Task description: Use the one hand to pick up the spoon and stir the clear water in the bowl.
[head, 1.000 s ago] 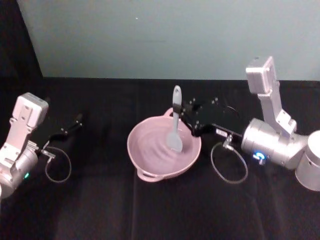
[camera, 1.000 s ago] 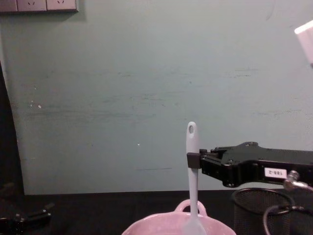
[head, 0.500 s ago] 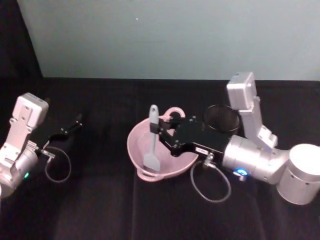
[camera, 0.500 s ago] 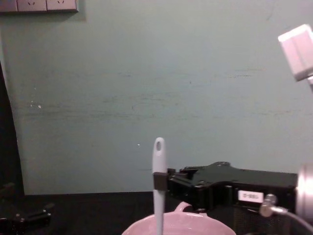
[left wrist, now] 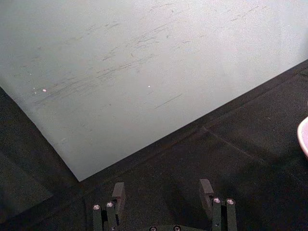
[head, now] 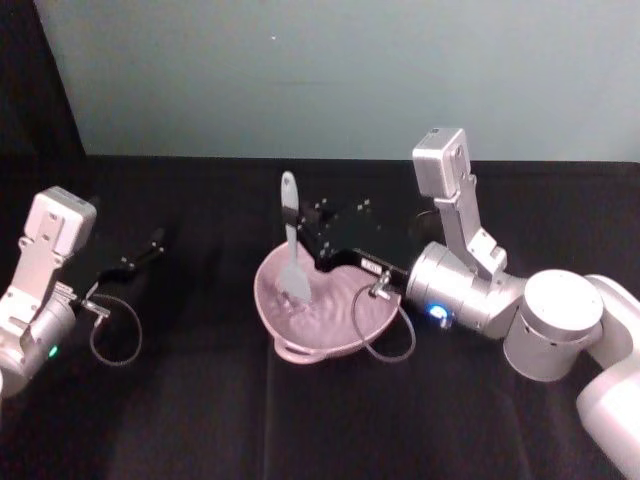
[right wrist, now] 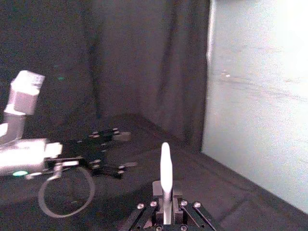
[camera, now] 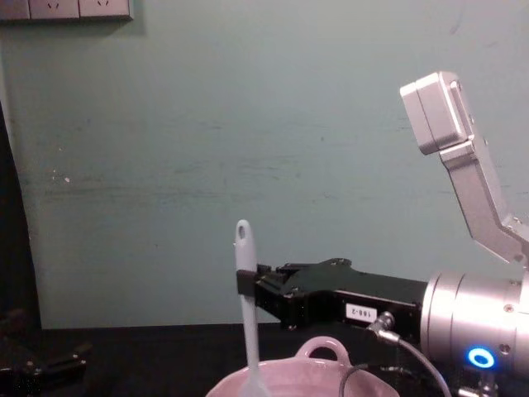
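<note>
Head view: right claw (head: 300,236) reaches in from the right above the bowl (head: 320,343), clenched on the spoon (head: 289,208). Spoon stands near upright, holed end up, blade down in the left part of the bowl and dipped in the water (head: 330,312). Ripples show on the surface. Bowl sits mid-bench (head: 200,420).

Handling, my read:
- The spoon looks like light, stiff plastic, so it should take no real load.
- Its handle is slim and smooth, so it could twist or slide in a two-point pinch if the blade drags the bowl wall.
- The best hold is the upper handle, clear of the water. That is about where the hold is now.
- The bowl looks ceramic: heavy enough to stay put, chippable if knocked, and free to skid on the cloth.
- The water slops easily, so keep the strokes small and off the rim.

Chest view: right claw (camera: 245,281) pinches the spoon (camera: 243,248) a little below the oval hole, jaws closed flat on the handle and nothing else touched. In the right wrist view the spoon (right wrist: 165,163) rises straight from between the shut jaws.

Left claw (head: 156,240) is parked at the left of the bench, well apart from the bowl. The left wrist view shows the left claw (left wrist: 162,192) with jaws spread wide and nothing between them.
</note>
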Tool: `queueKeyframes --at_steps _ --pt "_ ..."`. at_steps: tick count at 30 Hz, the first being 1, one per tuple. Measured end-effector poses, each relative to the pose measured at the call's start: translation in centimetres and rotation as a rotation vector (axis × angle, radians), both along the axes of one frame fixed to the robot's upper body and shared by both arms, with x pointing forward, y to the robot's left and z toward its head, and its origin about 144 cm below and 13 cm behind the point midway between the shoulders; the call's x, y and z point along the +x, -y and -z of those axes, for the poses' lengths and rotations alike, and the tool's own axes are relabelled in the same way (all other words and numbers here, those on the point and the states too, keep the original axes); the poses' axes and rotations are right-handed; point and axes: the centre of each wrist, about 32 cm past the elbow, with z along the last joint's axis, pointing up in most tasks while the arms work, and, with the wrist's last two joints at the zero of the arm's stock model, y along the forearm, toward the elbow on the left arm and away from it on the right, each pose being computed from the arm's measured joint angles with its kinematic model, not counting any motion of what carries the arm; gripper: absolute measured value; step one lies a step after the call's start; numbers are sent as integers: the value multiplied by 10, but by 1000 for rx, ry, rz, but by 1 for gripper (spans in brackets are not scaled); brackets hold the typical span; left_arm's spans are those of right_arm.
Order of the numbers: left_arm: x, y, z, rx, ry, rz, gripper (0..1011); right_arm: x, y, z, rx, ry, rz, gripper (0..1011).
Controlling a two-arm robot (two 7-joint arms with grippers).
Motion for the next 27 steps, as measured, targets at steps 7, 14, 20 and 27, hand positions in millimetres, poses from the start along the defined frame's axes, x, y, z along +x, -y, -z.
queueKeyframes --at_steps 7,14,20,27 --pt "0 0 0 0 0 0 1011 13 12 1 -15 24 97 110" --pt "0 0 0 0 0 0 1011 14 33 -1 -36 19 147 110" --pt "0 0 0 0 0 0 1011 -2 55 -6 -41 -22 134 110" --pt "0 0 0 0 0 0 1011 -27 58 -10 -16 -57 72 110"
